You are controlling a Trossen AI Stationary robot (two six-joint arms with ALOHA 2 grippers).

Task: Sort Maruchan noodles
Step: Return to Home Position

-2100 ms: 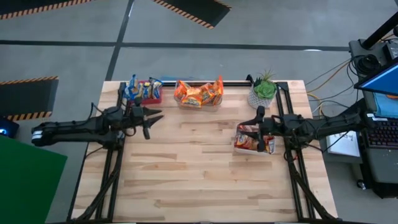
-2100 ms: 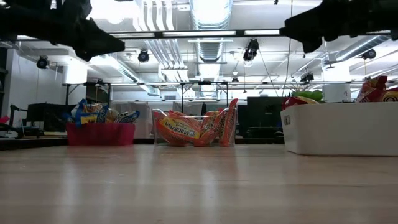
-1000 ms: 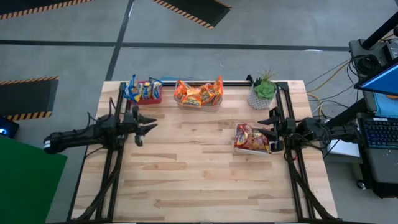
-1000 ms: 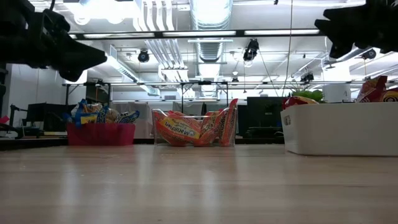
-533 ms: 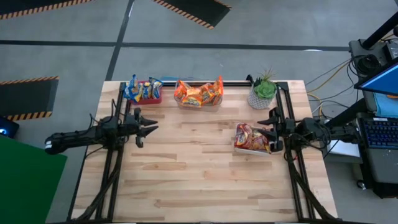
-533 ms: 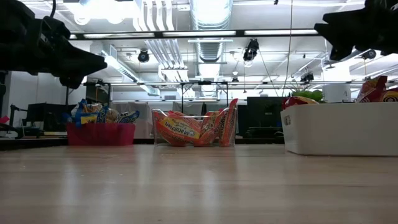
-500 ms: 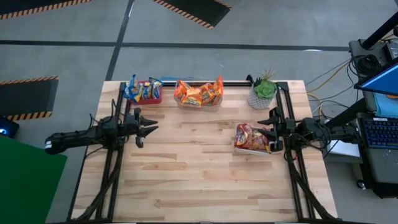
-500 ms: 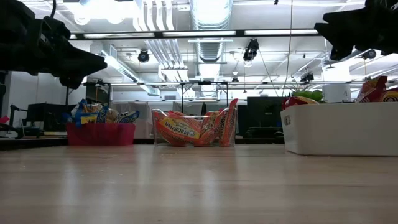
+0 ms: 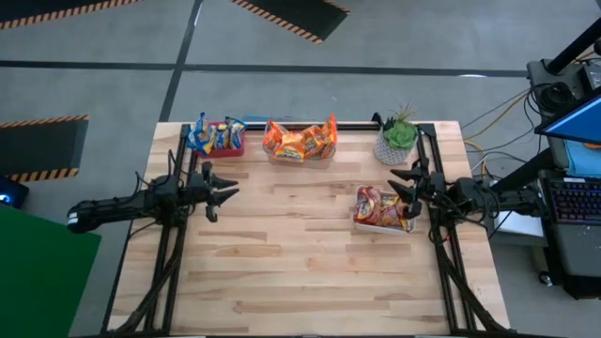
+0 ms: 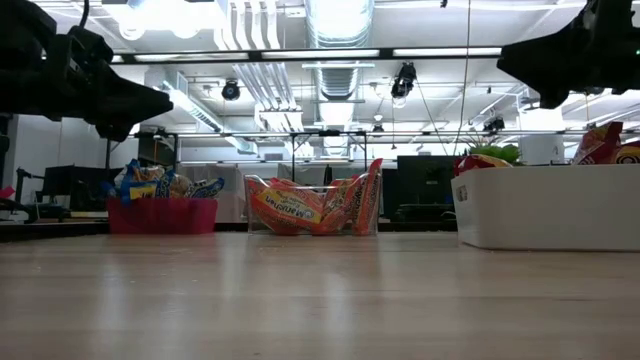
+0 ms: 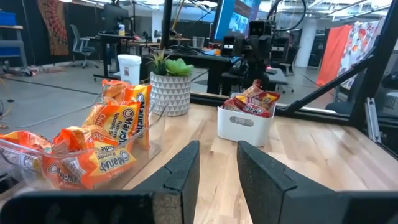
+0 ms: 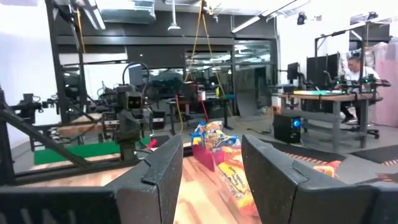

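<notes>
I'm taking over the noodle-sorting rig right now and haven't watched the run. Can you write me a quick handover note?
Left gripper: open, empty, above the table's left side, just short of the red bin.
Right gripper: open, empty, at the right side of the white bin.
Packets: blue packets are in the red bin, orange packets in the transparent bin, red-marked packets in the white bin.
Done: no packet shows loose on the wood, so sorting looks finished.
Left: probably only parking both arms.
</notes>
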